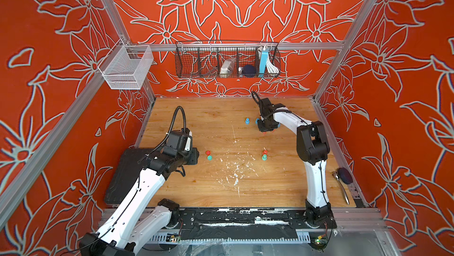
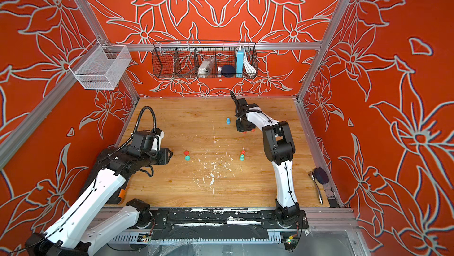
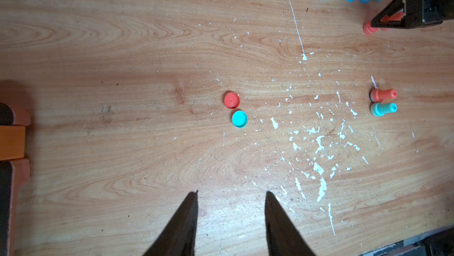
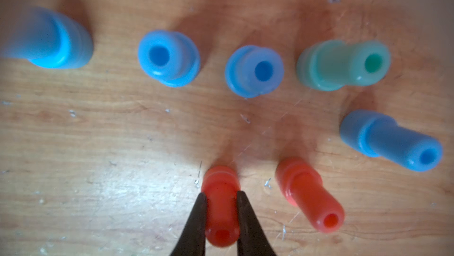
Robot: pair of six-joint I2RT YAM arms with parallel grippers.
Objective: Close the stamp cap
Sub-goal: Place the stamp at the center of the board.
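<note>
Our right gripper (image 4: 222,193) is clamped tight on the stem of a red stamp (image 4: 221,178). In a top view it sits at two o'clock from the middle of the table (image 1: 196,188), among blue stamps (image 4: 169,58). Our left gripper (image 3: 232,192) hangs at nine o'clock, partly open, with nothing between its fingers. The red cap (image 1: 208,152) lies loose on the wood at three o'clock of that gripper, and a teal cap (image 1: 209,157) touches it at six o'clock. A second red stamp (image 1: 264,152) and a teal stamp (image 1: 264,157) stand close together, at three o'clock of the caps.
</note>
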